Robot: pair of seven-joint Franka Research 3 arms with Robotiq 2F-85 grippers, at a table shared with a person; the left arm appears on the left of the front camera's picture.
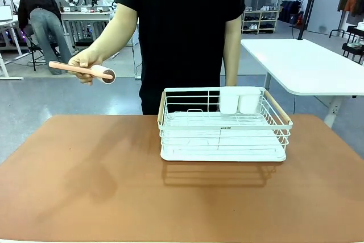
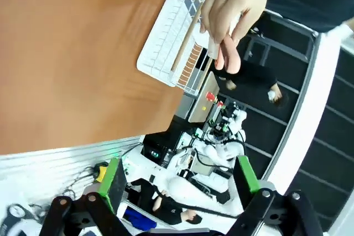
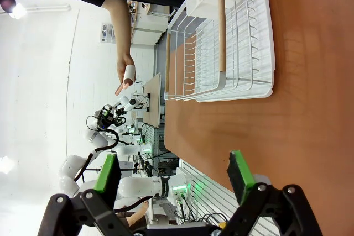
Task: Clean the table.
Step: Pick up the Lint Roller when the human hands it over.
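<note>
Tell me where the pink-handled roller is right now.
In the front view the pink-handled roller is in the person's hand, held in the air at the table's far side, left of the white dish rack.

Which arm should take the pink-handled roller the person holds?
Left, probably: the person's hand holds the pink-handled white roller on the robot's left side, while the white wire dish rack stands right of centre. The left end effector is open.

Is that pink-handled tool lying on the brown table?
No, the person's hand holds the pink-handled tool up in the air, past the far edge of the table.
</note>
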